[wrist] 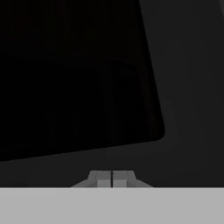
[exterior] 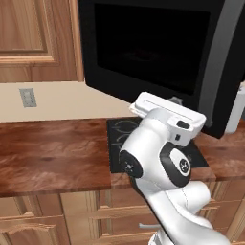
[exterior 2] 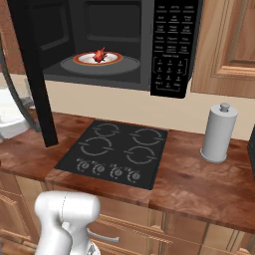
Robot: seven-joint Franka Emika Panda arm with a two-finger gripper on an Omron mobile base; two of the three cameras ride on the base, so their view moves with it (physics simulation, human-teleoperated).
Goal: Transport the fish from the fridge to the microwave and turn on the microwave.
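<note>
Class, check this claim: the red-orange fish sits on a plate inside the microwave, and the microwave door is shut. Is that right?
Not quite. The fish does sit on the plate inside the microwave, but the door stands open, swung out to the left. The right base view shows it.

microwave (exterior 2: 169,45) shell and door: glossy black, plastic-looking; dark window just ahead of the gripper (wrist: 112,179) reads smooth, glassy. Counter (exterior: 48,153): polished reddish wood grain. Cabinets (exterior: 33,38): matt light wood. Cooktop (exterior 2: 114,152): smooth black glass. Paper towel roll: matt white paper look. Wall: flat matt cream.
</note>
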